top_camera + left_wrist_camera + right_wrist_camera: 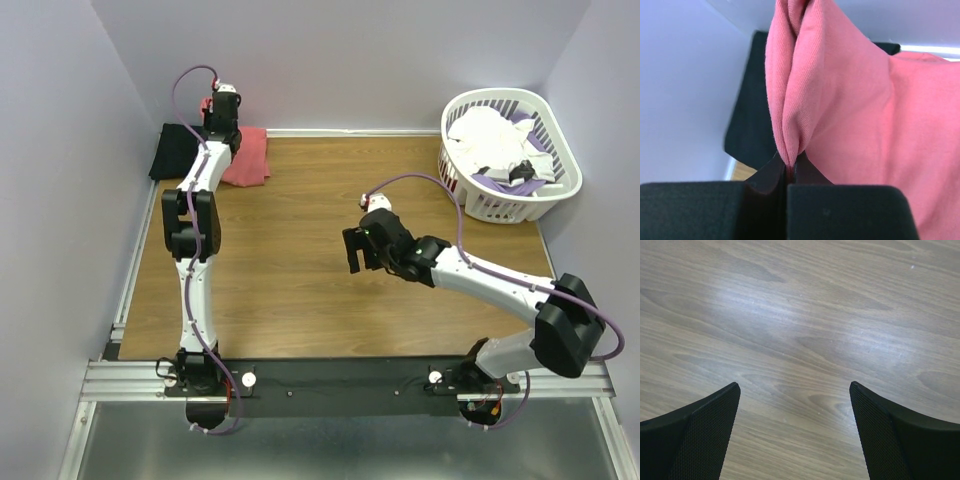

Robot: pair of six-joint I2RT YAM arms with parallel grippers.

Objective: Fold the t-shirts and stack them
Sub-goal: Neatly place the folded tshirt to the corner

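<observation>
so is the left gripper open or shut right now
Shut. In the left wrist view the left gripper has its jaws closed tight on a pinched fold of the coral-red t-shirt.

Soft knit, satin wood grain, matt black and glossy white plastic

The coral-red t-shirt (855,115) is seen to be a fine ribbed knit, soft and matt, and the black t-shirt (752,110) behind it is shown as flat, dull cloth. The table (800,315) is surfaced in smooth wood grain with a soft satin sheen. The fingers (695,440) of the right gripper (794,385) are faced with a finely dimpled matt black texture; those of the left gripper (788,167) are finished in smooth matt black. The left arm (192,300) is shelled in glossy white plastic, the near rail (130,378) is made of brushed metal, and the basket (510,208) is formed of white slatted plastic.
</observation>
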